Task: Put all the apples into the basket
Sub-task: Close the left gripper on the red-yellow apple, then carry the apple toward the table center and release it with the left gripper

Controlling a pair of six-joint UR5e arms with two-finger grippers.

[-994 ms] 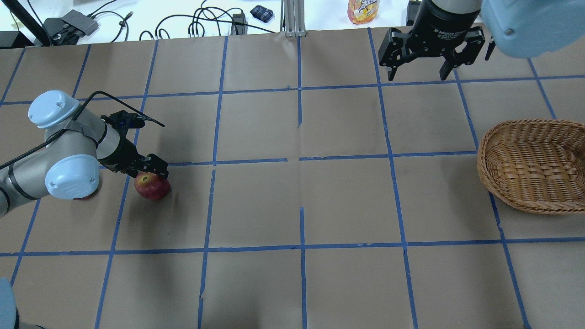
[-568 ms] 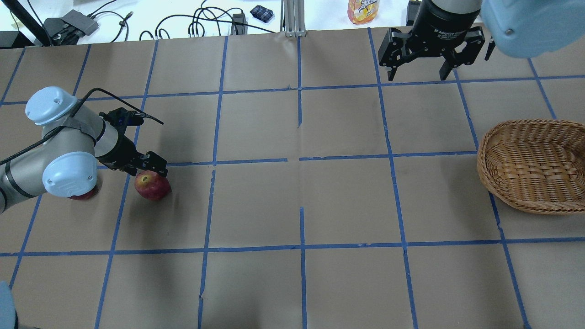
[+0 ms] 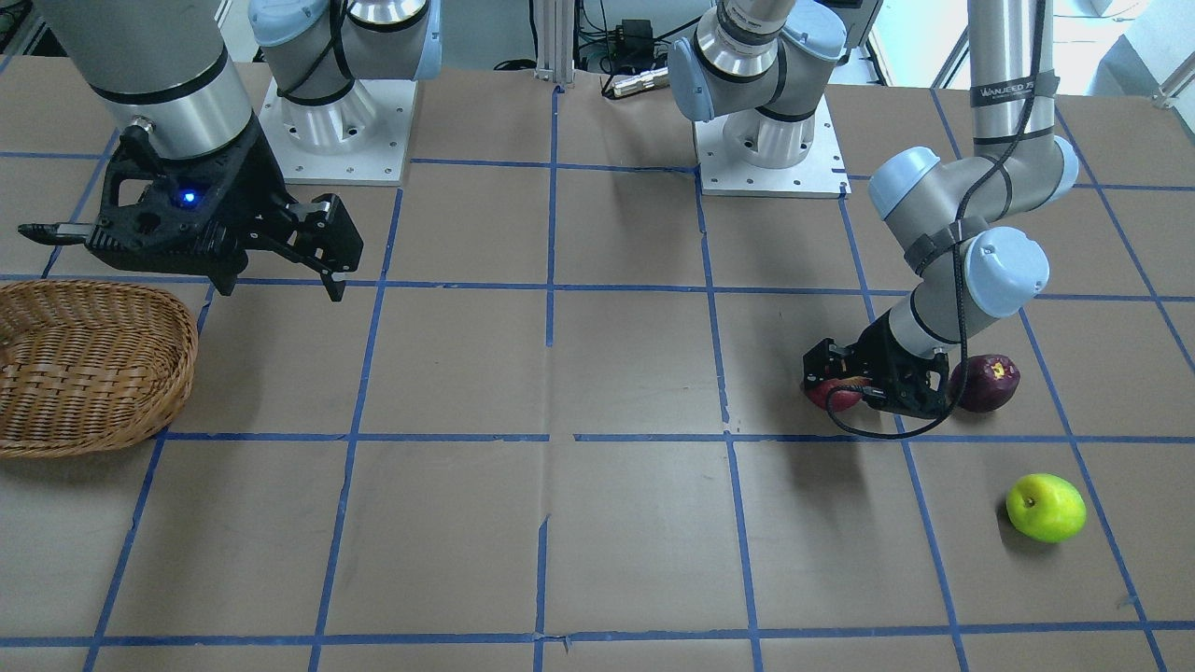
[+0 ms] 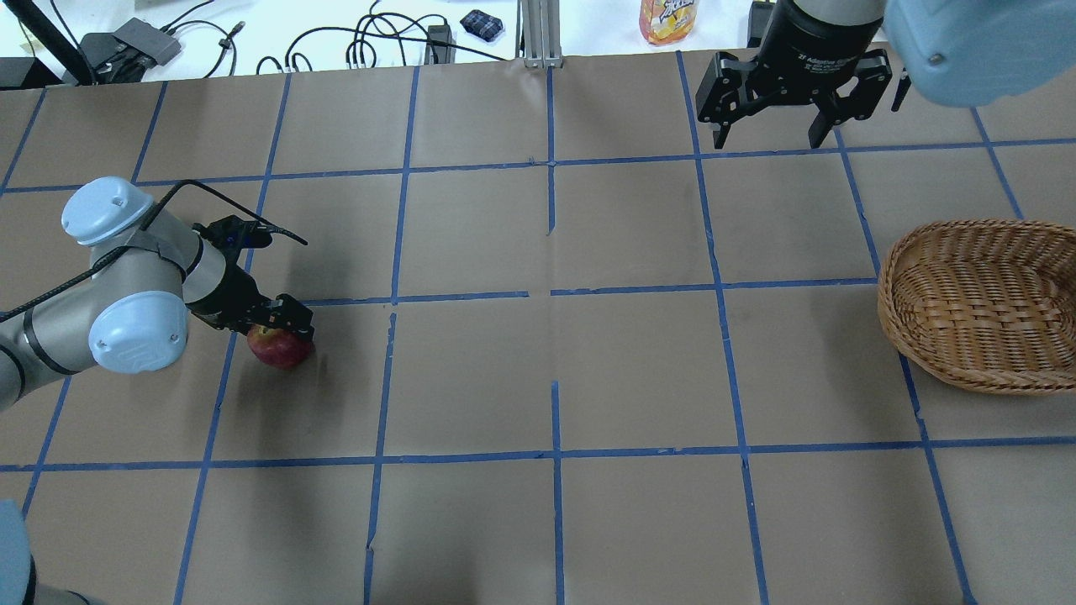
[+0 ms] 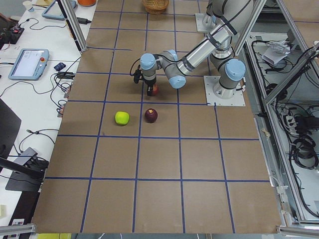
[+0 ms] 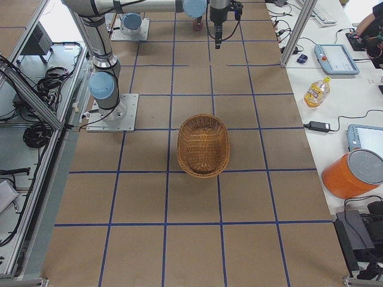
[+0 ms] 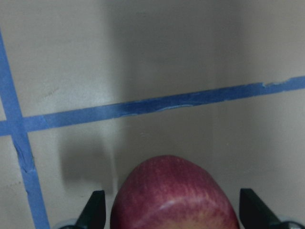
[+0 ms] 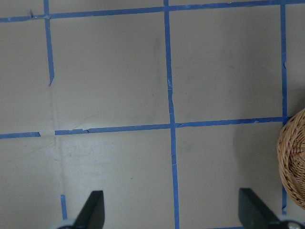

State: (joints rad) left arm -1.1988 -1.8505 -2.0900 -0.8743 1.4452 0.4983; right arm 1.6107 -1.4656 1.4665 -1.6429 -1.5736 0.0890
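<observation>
The red apple [image 4: 283,350] lies on the table at the left. My left gripper [image 4: 282,323] is open and lowered over it, one finger on each side; the left wrist view shows the apple [image 7: 174,195] between the fingers [image 7: 94,209]. The dark maroon apple [image 3: 987,383] lies just behind the left arm and is hidden in the overhead view. The yellow-green apple [image 3: 1046,507] lies apart, nearer the operators' side. The wicker basket [image 4: 979,302] stands empty at the far right. My right gripper [image 4: 767,139] is open and empty, above the table's far side.
A juice bottle [image 4: 668,18] and cables [image 4: 370,42] lie beyond the table's far edge. The basket's rim [image 8: 291,162] shows at the right edge of the right wrist view. Blue tape lines grid the brown table top.
My left gripper has stayed low around the red apple. The left elbow has shifted and now covers the maroon apple. The right gripper has not moved.
</observation>
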